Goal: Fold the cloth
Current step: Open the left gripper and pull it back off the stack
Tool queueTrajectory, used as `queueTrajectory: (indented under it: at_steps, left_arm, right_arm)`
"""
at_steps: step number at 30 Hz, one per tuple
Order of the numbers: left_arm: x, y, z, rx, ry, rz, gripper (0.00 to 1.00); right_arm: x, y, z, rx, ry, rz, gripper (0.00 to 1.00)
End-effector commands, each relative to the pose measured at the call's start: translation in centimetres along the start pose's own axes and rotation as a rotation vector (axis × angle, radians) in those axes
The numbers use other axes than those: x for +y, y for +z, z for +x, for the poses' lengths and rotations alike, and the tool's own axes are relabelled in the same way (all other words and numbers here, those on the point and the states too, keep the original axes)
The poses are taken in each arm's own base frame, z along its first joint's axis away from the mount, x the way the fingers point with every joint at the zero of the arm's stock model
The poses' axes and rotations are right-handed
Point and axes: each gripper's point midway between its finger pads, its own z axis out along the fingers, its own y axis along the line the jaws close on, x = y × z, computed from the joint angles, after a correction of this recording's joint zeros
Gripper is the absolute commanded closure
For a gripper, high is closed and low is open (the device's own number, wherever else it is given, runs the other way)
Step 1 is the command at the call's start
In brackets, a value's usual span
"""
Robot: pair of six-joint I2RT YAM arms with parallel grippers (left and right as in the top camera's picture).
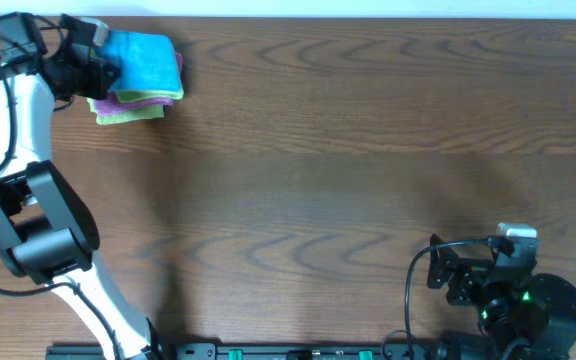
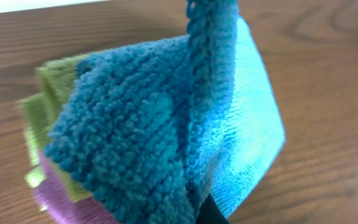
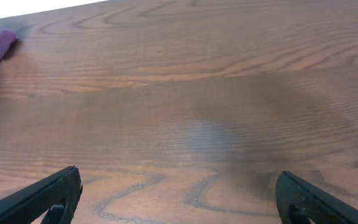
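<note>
Main risk: the blue cloth [image 1: 146,62] looks pinched by one edge only, so it may be dragged skew or dropped if the grip slips. The purple cloth [image 1: 143,98] and green cloth [image 1: 128,115] under it could be pulled along w/ it, since all three lie stacked and touching at the far-left corner of the tabletop [image 1: 348,150]. Little room is left btwn stack and far edge, so a cloth could be pushed off. The L arm [image 1: 13,110] is stretched far fwd, wrist turned toward the stack. The L jaws appear closed on a raised ridge of the blue cloth but are mostly hidden by it in the wrist view. The R jaws are parked near-right, spread wide, nothing held.
</note>
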Motion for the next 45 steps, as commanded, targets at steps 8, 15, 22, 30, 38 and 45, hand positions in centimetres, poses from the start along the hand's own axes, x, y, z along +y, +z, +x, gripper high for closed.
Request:
queueTrajectory:
  at_steps: [8, 15, 22, 30, 38, 45]
  left_arm:
    - [2.1, -1.0, -0.6, -0.026, -0.098, -0.055, 0.94]
    - [3.4, -1.1, -0.1, 0.002, -0.139, -0.137, 0.22]
    - [4.2, -1.2, -0.8, -0.028, -0.187, -0.177, 0.05]
    - [5.5, -1.7, -1.6, -0.070, -0.269, -0.239, 0.05]
    - [5.5, -6.8, -4.6, -0.162, -0.329, -0.297, 0.05]
    - [0.1, -17.0, -7.1, -0.255, -0.311, -0.251, 0.05]
  right_arm:
    - [0.2, 0.2, 0.3, 0.009, -0.017, -0.012, 0.01]
    - [0.2, 0.2, 0.3, 0.009, -0.017, -0.012, 0.01]
    - [0.2, 0.2, 0.3, 0.009, -0.017, -0.012, 0.01]
    - [0.2, 0.2, 0.3, 0.009, -0.017, -0.012, 0.01]
    - [0.2, 0.2, 0.3, 0.009, -0.017, -0.012, 0.01]
    - [0.2, 0.2, 0.3, 0.009, -0.017, -0.012, 0.01]
